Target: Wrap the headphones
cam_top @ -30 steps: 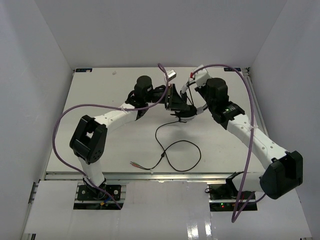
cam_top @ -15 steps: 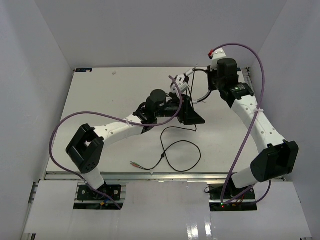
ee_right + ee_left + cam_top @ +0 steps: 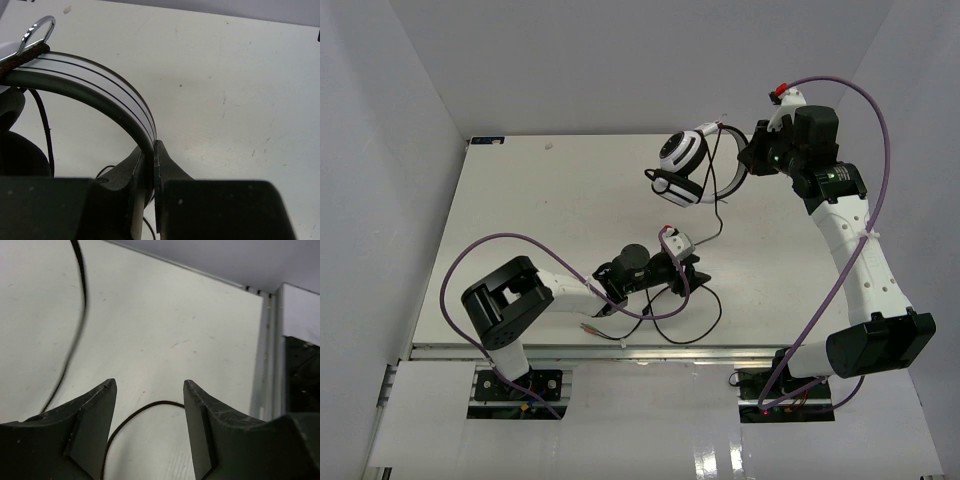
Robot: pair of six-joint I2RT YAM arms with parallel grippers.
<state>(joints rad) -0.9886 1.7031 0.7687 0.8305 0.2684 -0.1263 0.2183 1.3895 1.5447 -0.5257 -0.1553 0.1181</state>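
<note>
While the right pincer (image 3: 151,150) clamps their headband, the headphones (image 3: 682,153) jut leftward.

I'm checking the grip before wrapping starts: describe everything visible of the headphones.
The headphones have white plastic-looking cups, black pads and a thin banded headband with a metal slider loop. The right pincer is shut on the headband, holding them tilted, apparently above the table. Their thin black cable hangs down and loops on the table near the open left pincer, ending in small plugs.
</note>
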